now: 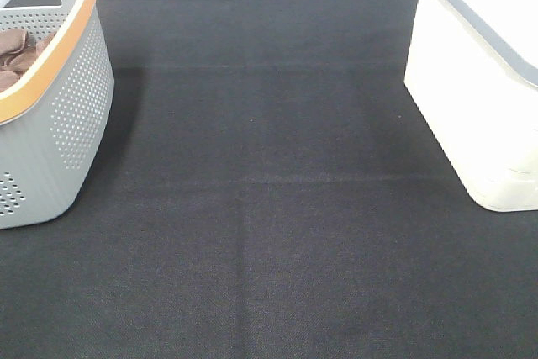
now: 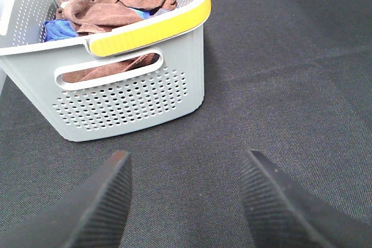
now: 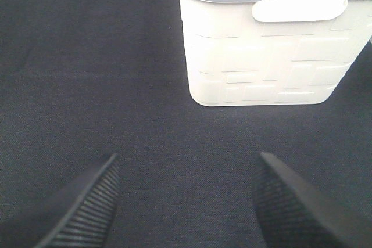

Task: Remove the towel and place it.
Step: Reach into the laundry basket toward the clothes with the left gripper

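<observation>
Towel [image 2: 102, 11] and blue cloth [image 2: 57, 29] in grey basket [image 2: 133, 105]; white bin [image 3: 261, 68]; left pincer [image 2: 185, 196], right pincer [image 3: 186, 201] both spread.

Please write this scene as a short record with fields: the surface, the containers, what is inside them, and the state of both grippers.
surface: black cloth-covered table
left container: grey perforated basket, yellow-orange rim
basket contents: bunched reddish-brown towel, blue cloth beside it
right container: white bin, grey rim, contents not visible
left gripper: open, empty, above the table near the basket
right gripper: open, empty, above the table near the bin
</observation>
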Motion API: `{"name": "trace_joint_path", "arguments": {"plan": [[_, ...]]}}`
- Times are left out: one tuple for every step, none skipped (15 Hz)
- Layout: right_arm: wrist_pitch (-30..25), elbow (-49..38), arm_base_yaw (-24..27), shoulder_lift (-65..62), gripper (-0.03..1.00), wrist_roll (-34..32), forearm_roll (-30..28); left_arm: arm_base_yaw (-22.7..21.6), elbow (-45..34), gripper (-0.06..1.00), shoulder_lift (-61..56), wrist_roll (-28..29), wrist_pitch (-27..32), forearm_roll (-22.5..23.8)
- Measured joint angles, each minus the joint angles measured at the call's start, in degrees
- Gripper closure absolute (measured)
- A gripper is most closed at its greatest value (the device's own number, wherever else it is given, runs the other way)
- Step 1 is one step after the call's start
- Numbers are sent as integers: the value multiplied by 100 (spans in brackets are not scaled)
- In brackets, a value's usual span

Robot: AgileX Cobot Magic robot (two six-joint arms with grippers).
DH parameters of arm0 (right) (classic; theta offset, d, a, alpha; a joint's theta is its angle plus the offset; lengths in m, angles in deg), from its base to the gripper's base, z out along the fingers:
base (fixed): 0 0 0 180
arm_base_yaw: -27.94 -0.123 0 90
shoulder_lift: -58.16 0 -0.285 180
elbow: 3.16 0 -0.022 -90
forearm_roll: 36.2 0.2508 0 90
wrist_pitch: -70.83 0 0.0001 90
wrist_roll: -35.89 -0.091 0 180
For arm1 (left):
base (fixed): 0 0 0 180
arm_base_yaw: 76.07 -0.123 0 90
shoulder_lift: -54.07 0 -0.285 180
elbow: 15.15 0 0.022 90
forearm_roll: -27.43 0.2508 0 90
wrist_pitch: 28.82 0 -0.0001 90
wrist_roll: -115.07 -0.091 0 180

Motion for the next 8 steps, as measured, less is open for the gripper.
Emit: {"name": "trace_joint_path", "arguments": {"plan": [[0, 0, 0, 0, 34, 0, 0, 0, 0, 40, 0, 0, 0, 0], [0, 0, 0, 0, 34, 0, 0, 0, 0, 40, 0, 0, 0, 0], [0, 0, 0, 0, 34, 0, 0, 0, 0, 40, 0, 0, 0, 0], [0, 0, 0, 0, 34, 0, 0, 0, 0, 40, 0, 0, 0, 0], [0, 0, 0, 0, 34, 0, 0, 0, 0, 40, 0, 0, 0, 0], [0, 0, 0, 0, 34, 0, 0, 0, 0, 40, 0, 0, 0, 0], [0, 0, 0, 0, 34, 0, 0, 0, 0, 40, 0, 0, 0, 0], [0, 0, 0, 0, 34, 0, 0, 0, 0, 40, 0, 0, 0, 0]]}}
